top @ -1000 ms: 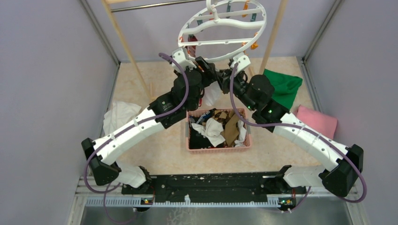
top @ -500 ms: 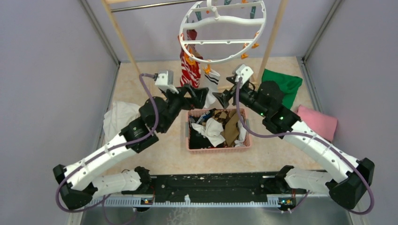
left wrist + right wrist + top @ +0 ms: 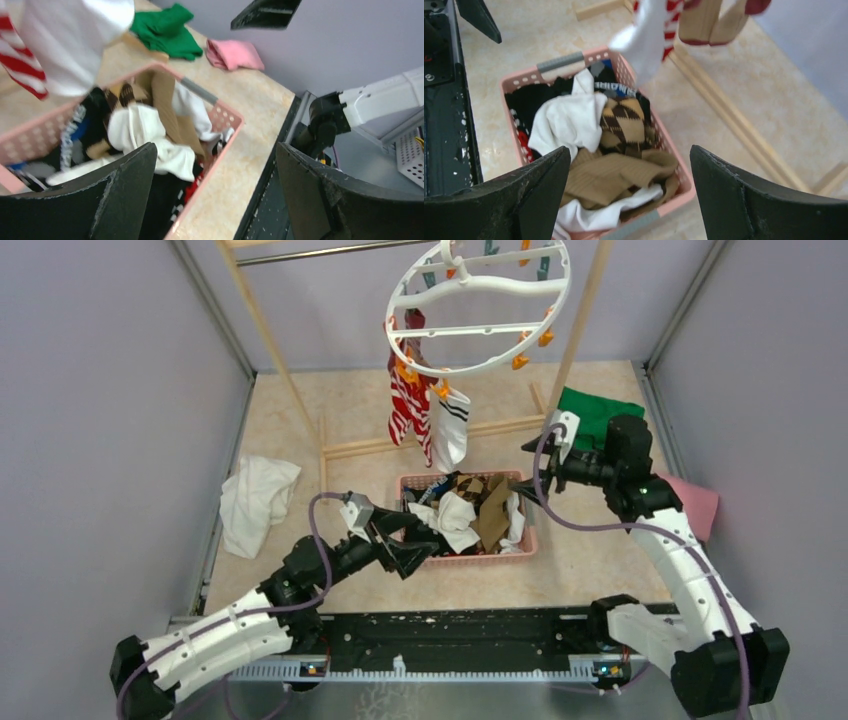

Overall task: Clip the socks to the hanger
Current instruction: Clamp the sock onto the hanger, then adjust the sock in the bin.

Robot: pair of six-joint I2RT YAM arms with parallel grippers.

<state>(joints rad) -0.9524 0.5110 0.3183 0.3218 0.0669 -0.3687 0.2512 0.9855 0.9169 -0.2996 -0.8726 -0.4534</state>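
The white ring hanger (image 3: 478, 305) hangs at the top, with a red-and-white striped sock (image 3: 408, 405) and a white black-banded sock (image 3: 449, 425) dangling from its pegs. More socks fill the pink basket (image 3: 468, 554): brown argyle (image 3: 624, 120), tan (image 3: 619, 175) and white (image 3: 569, 117). My left gripper (image 3: 418, 545) is open and empty over the basket's front left corner (image 3: 220, 145). At the basket's right side, my right gripper (image 3: 530, 468) is also open and empty, looking down on the pile (image 3: 629, 200).
A white cloth (image 3: 255, 500) lies at the left wall. A green cloth (image 3: 600, 415) and a pink cloth (image 3: 695, 495) lie at the right. The wooden rack's crossbar (image 3: 420, 445) runs behind the basket. The black base rail (image 3: 460, 640) spans the near edge.
Both arms have dropped back from the hanger towards the basket and both grippers have opened. The striped and white socks were let go and now hang from the pegs.
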